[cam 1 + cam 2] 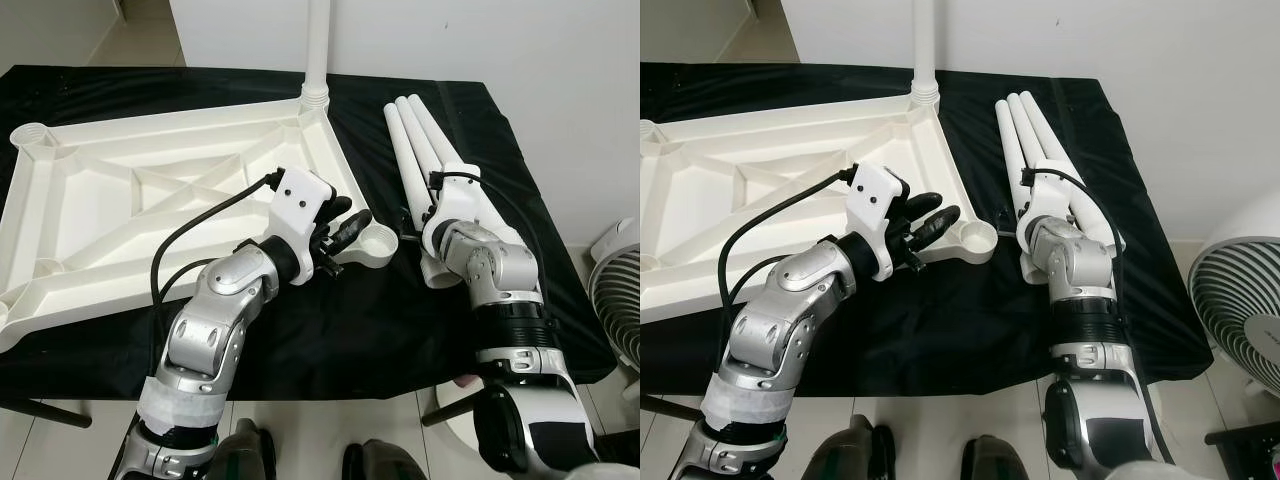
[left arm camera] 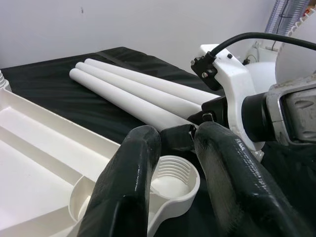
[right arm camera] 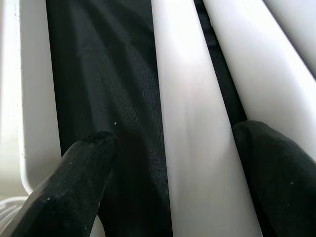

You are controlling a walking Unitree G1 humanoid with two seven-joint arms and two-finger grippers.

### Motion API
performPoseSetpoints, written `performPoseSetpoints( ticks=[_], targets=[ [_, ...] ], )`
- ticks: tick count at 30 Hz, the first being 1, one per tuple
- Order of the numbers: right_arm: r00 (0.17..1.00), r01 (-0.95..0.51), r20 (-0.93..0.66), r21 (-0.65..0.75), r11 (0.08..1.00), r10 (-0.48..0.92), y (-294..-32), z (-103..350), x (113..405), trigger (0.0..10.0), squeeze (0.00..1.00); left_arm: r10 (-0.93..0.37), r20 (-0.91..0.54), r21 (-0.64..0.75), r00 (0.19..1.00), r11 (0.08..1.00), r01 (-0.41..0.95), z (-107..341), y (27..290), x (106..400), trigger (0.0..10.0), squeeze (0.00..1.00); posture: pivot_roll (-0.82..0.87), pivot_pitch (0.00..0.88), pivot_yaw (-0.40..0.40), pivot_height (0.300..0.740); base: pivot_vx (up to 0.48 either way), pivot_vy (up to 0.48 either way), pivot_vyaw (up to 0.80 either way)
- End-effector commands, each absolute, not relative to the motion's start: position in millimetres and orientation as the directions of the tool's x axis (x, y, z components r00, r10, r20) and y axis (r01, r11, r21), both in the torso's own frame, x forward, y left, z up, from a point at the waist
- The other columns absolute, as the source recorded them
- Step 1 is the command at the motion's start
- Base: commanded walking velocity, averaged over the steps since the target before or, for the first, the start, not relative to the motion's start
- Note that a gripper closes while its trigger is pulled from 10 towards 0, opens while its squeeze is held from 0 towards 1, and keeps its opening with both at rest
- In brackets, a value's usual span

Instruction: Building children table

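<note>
The white table top (image 1: pixel 150 190) lies upside down on the black cloth. One white leg (image 1: pixel 318 50) stands upright in its far corner socket. Three loose legs (image 1: pixel 420 140) lie side by side to the right. My left gripper (image 1: pixel 345 228) hovers open just over the empty near-right corner socket (image 1: pixel 380 243), whose threaded cup (image 2: pixel 173 173) sits right beneath its fingers (image 2: pixel 133 168). My right gripper (image 3: pixel 177 163) is lowered over the near ends of the loose legs, open, with a finger on each side of the leftmost leg (image 3: pixel 192 148).
The black-covered table (image 1: pixel 400 320) ends close in front of me and at the right. A white fan (image 1: pixel 1240 300) stands on the floor at the right. A white wall is behind the table.
</note>
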State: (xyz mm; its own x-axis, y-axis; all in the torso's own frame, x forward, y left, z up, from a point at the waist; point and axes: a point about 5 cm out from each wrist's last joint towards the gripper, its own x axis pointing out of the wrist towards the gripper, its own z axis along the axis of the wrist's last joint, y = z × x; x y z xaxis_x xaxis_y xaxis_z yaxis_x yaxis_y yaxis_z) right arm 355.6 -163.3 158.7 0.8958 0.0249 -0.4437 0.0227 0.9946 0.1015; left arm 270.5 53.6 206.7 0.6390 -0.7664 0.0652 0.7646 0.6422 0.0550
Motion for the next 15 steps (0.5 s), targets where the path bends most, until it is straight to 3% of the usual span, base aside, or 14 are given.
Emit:
performPoseSetpoints(
  ticks=[1,15],
  targets=[
    [0.844,0.032,-0.535,0.113,0.993,0.034,-166,140,351,10.0,0.0,-0.72,0.066,0.052,0.691,0.694,0.718,208,56,272,10.0,0.0,-0.06,0.046,-0.019,0.74,0.0,0.0,0.0],
    [0.722,0.001,-0.682,0.17,0.985,0.117,-169,123,345,10.0,0.0,-0.708,0.075,0.033,0.702,0.706,0.708,209,54,269,10.0,0.0,-0.06,0.053,-0.028,0.74,0.0,0.0,0.0]
  ],
)
